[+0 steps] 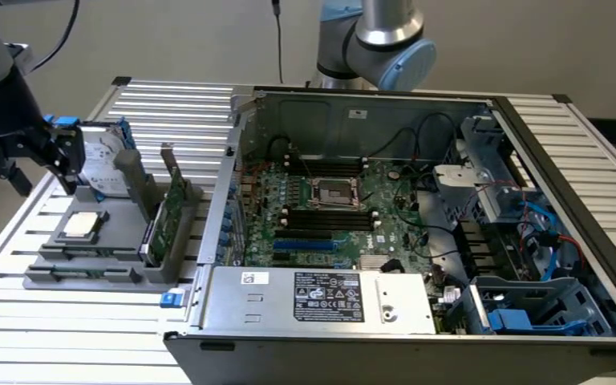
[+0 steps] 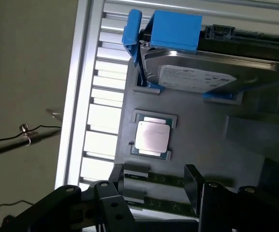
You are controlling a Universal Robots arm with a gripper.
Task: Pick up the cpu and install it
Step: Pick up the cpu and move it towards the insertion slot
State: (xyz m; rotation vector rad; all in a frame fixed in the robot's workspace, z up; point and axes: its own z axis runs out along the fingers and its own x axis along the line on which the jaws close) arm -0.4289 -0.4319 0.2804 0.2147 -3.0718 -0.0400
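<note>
A: At the upper left of the exterior view, the end effector point(image 1: 41, 164) hangs above the far end of the grey holder point(image 1: 94, 271); its dark fingers point(image 2: 108, 205) stand apart, and nothing is between them.

B: And the cpu point(image 1: 81, 226)?

A: Left of centre in that view, lower than the end effector; it lies flat in a square recess of the holder, silvery top up, and nothing touches it. In the wrist view the cpu point(image 2: 152, 137) lies between the fingers and the hard drive point(image 2: 197, 77); it is apart from both.

B: What else is on the holder?

A: The hard drive point(image 1: 99, 164) with its blue brackets, just right of the end effector in the exterior view; a green circuit card point(image 1: 169, 216) stands on edge nearer the computer case point(image 1: 286, 309).

B: The case?

A: Open, filling the centre and right of the frame on the slatted desk point(image 1: 30, 329); the socket point(image 1: 337, 192) sits mid-motherboard, well apart from the cpu.
</note>
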